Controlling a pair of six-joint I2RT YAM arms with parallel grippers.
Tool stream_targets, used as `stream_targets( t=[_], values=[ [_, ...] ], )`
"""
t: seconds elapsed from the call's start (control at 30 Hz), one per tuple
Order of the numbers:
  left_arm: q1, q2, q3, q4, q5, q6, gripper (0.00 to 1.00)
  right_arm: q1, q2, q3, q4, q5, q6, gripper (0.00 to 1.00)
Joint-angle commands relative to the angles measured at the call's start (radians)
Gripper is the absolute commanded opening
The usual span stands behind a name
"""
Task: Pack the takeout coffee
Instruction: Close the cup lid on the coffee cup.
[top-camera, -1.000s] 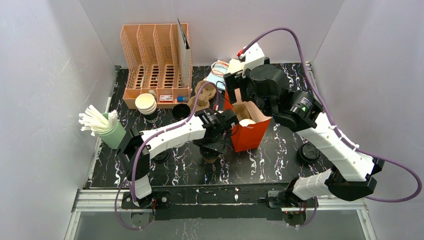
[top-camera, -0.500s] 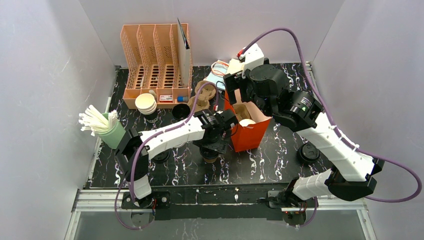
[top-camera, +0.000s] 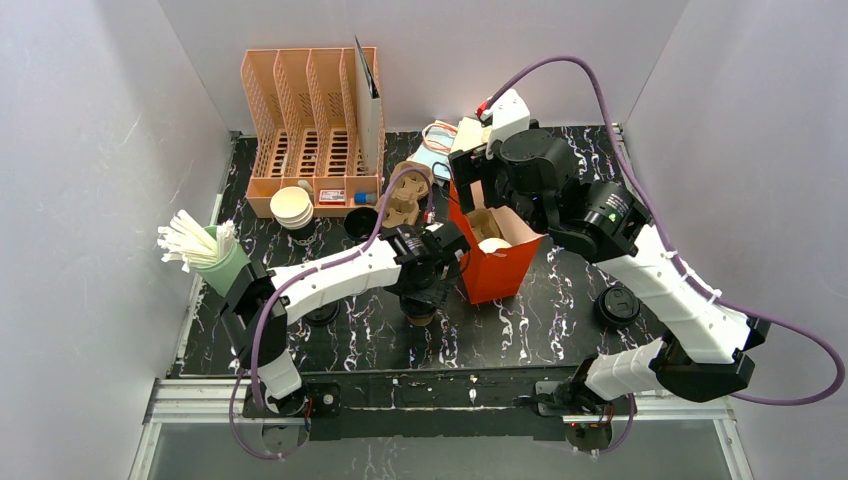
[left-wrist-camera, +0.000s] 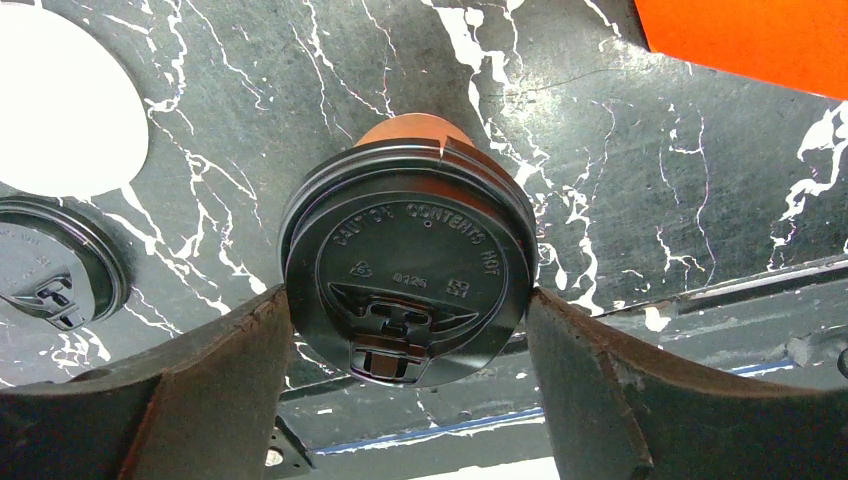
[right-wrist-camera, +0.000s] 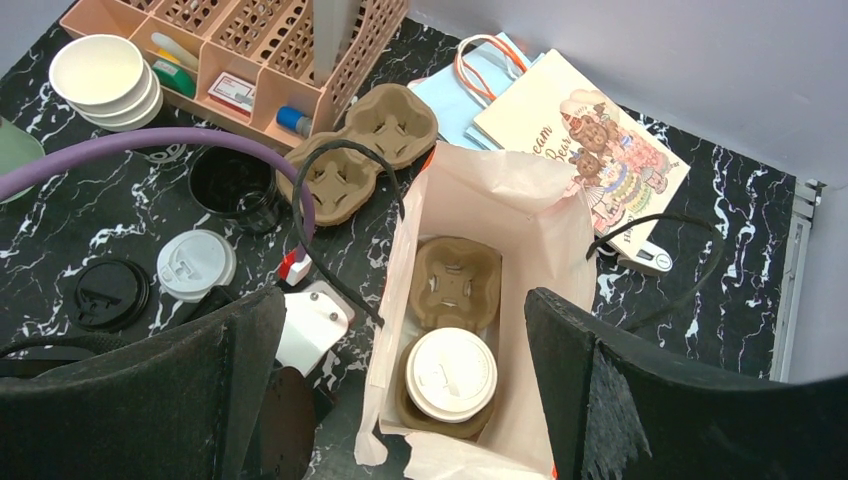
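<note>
The takeout coffee, a small brown paper cup, is nearest the arms' bases. It stands upright on the black, white-veined surface with a black plastic lid seated on top. The left gripper is over it. Its two dark fingers are narrowed onto the cup and meet opposite sides of the lid's rim.

A loose black lid lies close on the cup's left, with a loose white lid near it. Another black lid lies well apart on the right side of the surface.

Just beyond the cup, to its right, stands an open red bag, white inside. A cardboard carrier sits at the bottom of the bag, with a white-lidded cup in its nearer pocket. The right gripper hangs above the bag's mouth, fingers spread wide, holding nothing.

At the left edge is a green cup of white sticks. Farther back are an open black cup, a stack of white bowls and a second carrier lying on the surface. At the back left stands a peach-coloured organizer. Flat paper bags lie near the back wall, just behind the red bag.
</note>
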Motion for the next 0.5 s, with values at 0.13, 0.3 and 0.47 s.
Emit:
stream_targets(
  t=[0.13, 0.3, 0.47],
  values=[
    [-0.003, 0.045, -0.013, -0.040, 0.032, 0.010, 0.77, -0.005, 0.000, 0.059, -0.080, -0.040, 0.067, 0.98],
    [-0.001, 0.061, 0.036, -0.086, 0.018, 0.024, 0.77, -0.006, -0.011, 0.075, -0.190, -0.097, 0.147, 0.93],
    [0.011, 0.038, 0.045, -0.136, 0.002, 0.042, 0.77, -0.005, -0.039, 0.066, -0.304, -0.212, 0.234, 0.85]
  ],
)
